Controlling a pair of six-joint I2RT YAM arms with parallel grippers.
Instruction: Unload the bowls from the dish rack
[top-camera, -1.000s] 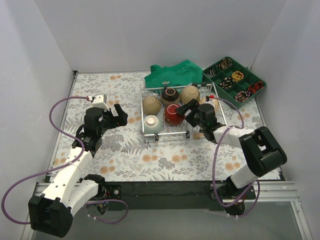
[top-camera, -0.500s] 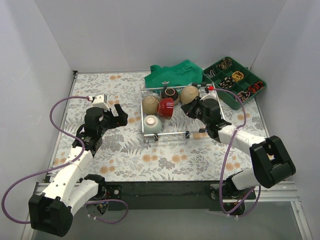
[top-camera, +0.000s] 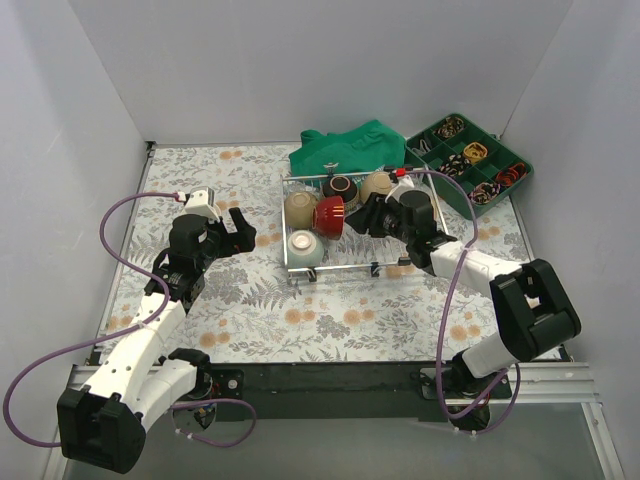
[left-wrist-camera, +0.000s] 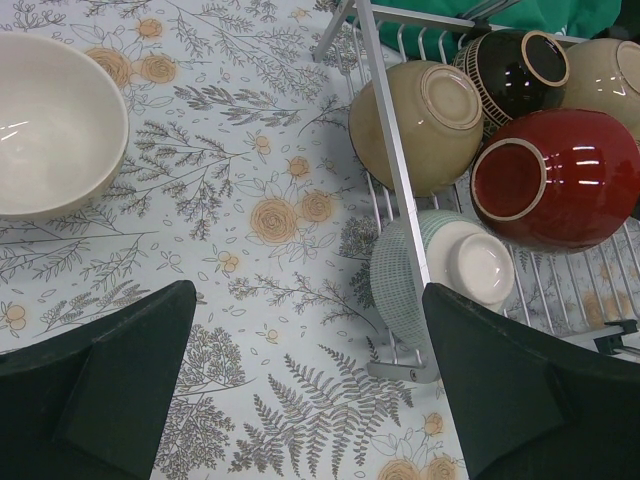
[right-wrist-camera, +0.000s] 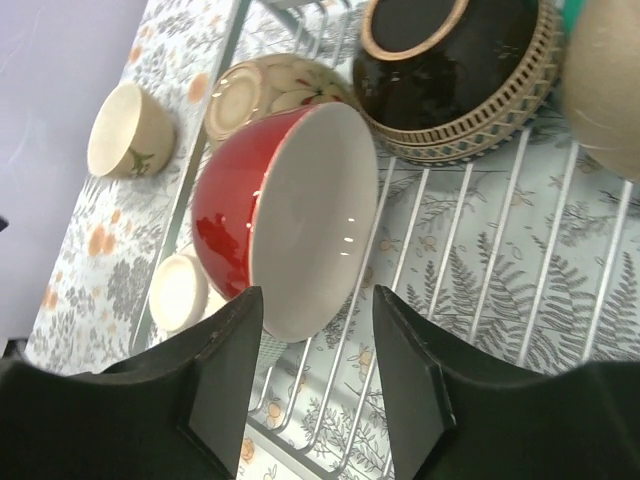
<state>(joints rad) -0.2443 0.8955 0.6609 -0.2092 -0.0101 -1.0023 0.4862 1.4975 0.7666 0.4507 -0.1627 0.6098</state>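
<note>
While the dish rack (top-camera: 340, 267) sat on the surface (top-camera: 250, 295), long axis left-right | red bowl (top-camera: 330, 215) tipped inside, mouth facing right end effector (right-wrist-camera: 315, 300), half open, unclamped | left end effector (left-wrist-camera: 310, 310) spread, empty.

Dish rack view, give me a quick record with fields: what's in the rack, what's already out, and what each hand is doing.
rack: dish rack on the floral table
bowls in rack: five: red bowl, tan bowl, black bowl, beige bowl, green-and-white bowl
red bowl: on its side, opening toward the right hand
bowls out: one cream bowl, on the table left of the rack
left hand: open, empty, above the table
right hand: open, at the red bowl's rim; contact unclear
</note>
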